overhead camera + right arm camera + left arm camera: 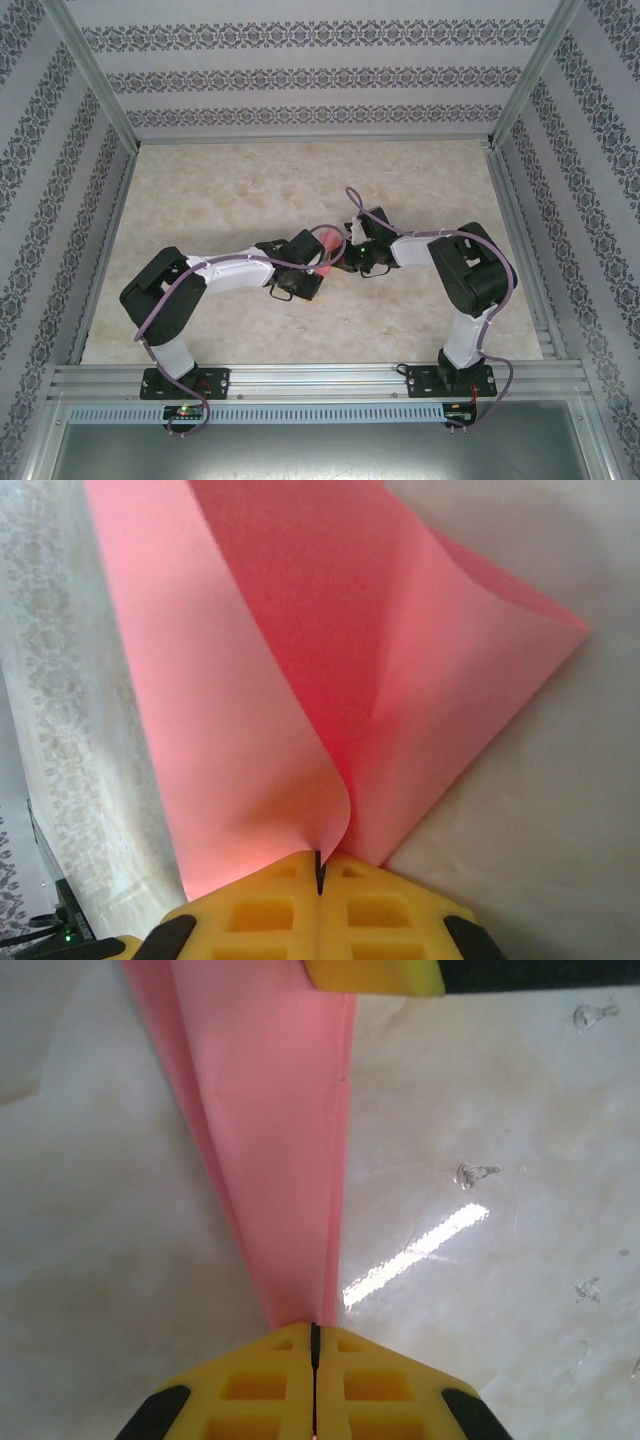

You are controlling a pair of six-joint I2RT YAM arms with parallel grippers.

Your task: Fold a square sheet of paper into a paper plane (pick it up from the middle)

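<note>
Pinching the pink paper [280, 1140] left jaws hold its narrow end and right jaws hold its side edge, the sheet curling loosely.

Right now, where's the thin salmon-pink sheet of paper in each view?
Top external: salmon-pink sheet of paper at the centre of the beige marbled table.
Left wrist: narrow wedge from the top edge down into the shut left gripper.
Right wrist: broad curled fold, upper middle, pinched by the shut right gripper.
Shared landmark: the marbled table beneath the paper.
</note>
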